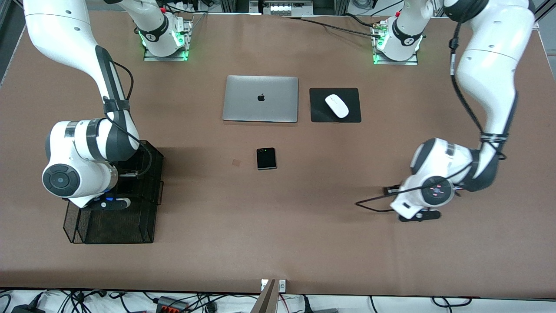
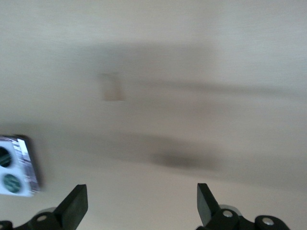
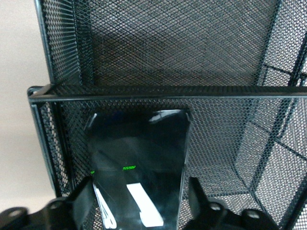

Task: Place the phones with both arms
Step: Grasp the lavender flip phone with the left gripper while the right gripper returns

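**2 arms, 3 phones on the brown table**

The right gripper (image 3: 139, 199) hung over the black mesh basket (image 1: 143, 226) at the right arm's end of the table. Its fingers were apart, with the long black phone (image 3: 136, 167) between them, standing in the basket. I could not tell if they touched it.

The small black flip phone (image 1: 266, 158) lay flat near the middle of the table, nearer the front camera than the silver laptop (image 1: 260, 104). The white mouse (image 1: 337, 105) sat on a black pad (image 1: 319, 113) beside the laptop.

The left gripper (image 2: 141, 206) was low over the table at the left arm's end, fingers wide and holding nothing. The lavender-white flip phone (image 2: 17, 165) lay just beside it.
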You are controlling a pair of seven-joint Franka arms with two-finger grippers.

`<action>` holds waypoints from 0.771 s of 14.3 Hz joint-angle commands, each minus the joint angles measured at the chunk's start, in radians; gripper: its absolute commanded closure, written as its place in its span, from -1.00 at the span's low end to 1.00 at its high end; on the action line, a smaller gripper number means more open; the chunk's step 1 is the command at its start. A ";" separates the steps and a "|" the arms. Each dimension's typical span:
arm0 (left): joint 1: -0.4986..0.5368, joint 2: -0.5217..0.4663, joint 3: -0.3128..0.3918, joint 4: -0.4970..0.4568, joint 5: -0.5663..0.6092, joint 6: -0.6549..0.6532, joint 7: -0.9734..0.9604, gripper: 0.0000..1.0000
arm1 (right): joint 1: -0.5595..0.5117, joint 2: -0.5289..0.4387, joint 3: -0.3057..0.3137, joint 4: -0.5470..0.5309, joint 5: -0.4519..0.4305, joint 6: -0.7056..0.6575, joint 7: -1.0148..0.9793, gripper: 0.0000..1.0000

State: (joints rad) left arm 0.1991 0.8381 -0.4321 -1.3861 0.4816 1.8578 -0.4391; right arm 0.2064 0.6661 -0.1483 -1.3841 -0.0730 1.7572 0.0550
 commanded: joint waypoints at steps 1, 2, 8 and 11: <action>0.115 -0.007 -0.017 -0.013 0.022 -0.017 0.137 -1.00 | -0.010 -0.008 0.012 0.003 0.015 0.004 0.005 -1.00; 0.155 -0.004 -0.016 -0.017 0.023 -0.017 0.151 -1.00 | -0.005 -0.020 0.013 0.013 0.015 -0.002 0.002 -1.00; 0.278 0.001 -0.016 -0.091 0.028 -0.006 0.186 -1.00 | 0.005 -0.071 0.143 0.080 0.027 0.010 0.003 -1.00; 0.310 0.002 -0.014 -0.097 0.029 0.012 0.189 -1.00 | 0.022 -0.066 0.210 0.083 0.128 0.047 0.005 -1.00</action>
State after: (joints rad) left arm 0.4797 0.8504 -0.4305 -1.4673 0.4867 1.8518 -0.2639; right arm 0.2242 0.5934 0.0271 -1.3079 0.0028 1.7786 0.0602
